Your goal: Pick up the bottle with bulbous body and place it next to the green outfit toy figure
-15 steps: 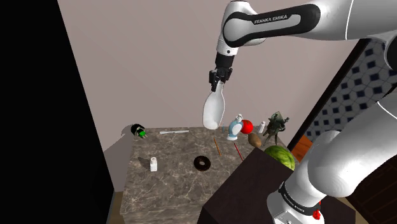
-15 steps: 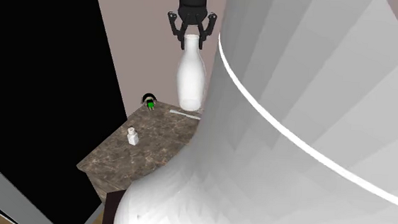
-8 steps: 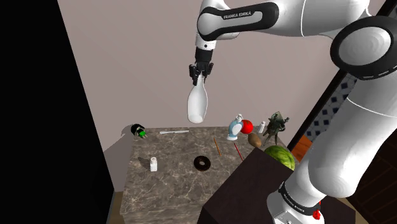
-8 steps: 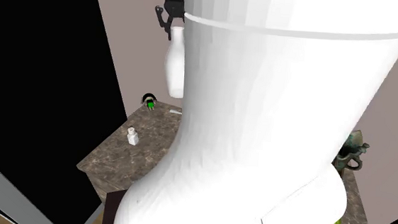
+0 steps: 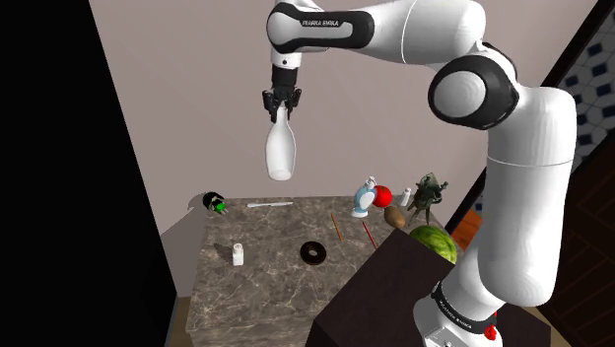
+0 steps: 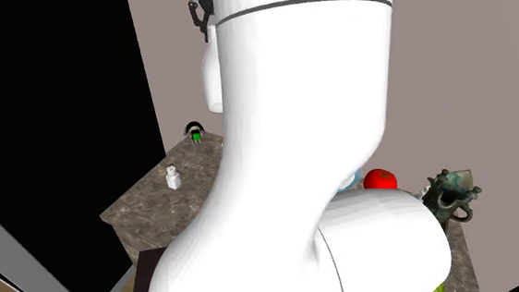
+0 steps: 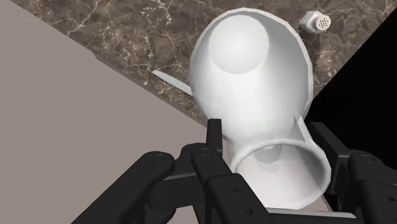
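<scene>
High above the marble table (image 5: 271, 246), the gripper (image 5: 282, 108) clamps the white bottle (image 5: 280, 156) by its neck; lowering should be slow and vertical, landing just beside the green toy figure (image 5: 214, 204) without contact.

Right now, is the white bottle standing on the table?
No, the white bottle hangs by its neck from the black gripper, well above the marble tabletop.

bottle (image 5: 280, 158) white | tool (image 5: 281, 108) black | countertop (image 5: 276, 261) brown marbled | toy figure (image 5: 215, 204) green
</scene>
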### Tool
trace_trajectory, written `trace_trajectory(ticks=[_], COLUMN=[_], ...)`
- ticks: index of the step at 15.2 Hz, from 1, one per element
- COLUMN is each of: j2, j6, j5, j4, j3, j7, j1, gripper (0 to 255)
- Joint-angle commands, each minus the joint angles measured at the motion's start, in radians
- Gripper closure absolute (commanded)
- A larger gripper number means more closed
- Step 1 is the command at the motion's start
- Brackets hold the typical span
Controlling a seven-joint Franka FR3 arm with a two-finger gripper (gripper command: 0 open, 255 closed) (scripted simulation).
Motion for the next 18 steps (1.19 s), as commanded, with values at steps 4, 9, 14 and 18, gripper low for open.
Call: trace_trajectory(ticks=[4,9,14,18], j2=[0.355,0.301,0.278,0.270], j6=[-0.223,-0.115,-0.032,0.027], j5=[0.015,0.013,0.013,0.013], j4=[0.579,0.417,0.310,0.244], j3=[0.013,0.012,0.011,0.011], j7=[0.028,0.026,0.024,0.023], j1=[-0.007,0.000,0.004,0.006], gripper=[255,255,255,255])
